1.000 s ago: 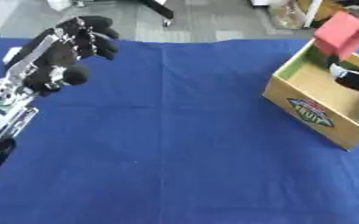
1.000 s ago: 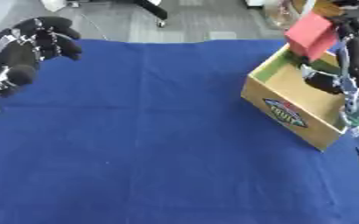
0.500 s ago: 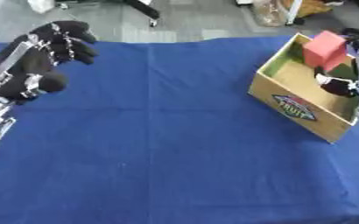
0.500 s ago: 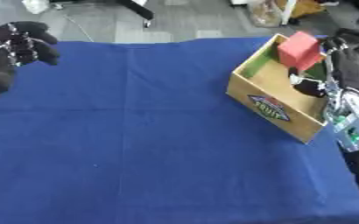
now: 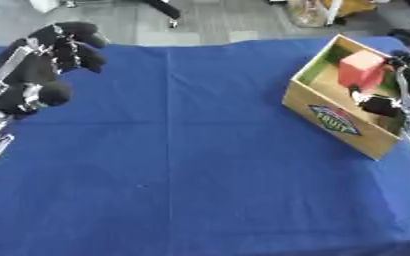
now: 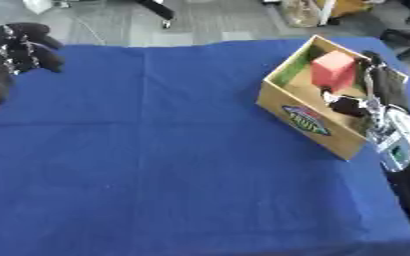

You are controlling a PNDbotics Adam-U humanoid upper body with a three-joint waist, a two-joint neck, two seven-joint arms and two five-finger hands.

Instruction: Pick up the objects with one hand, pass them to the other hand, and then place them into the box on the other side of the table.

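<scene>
Now lowered from above the rim into the box (image 6: 306,122): red block (image 6: 333,69), right hand (image 6: 376,92) beside it, clasp on it impossible to tell. Signals placing nearly complete. Off left, left hand (image 5: 42,70) curled, empty.

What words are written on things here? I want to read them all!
"FRUIT": seems to be the word on the oval label on the outer side of the open wooden box; blurred, so not certain.
Smaller marks on that label: too blurred to read.
The blue tablecloth and the red block show no text.
</scene>
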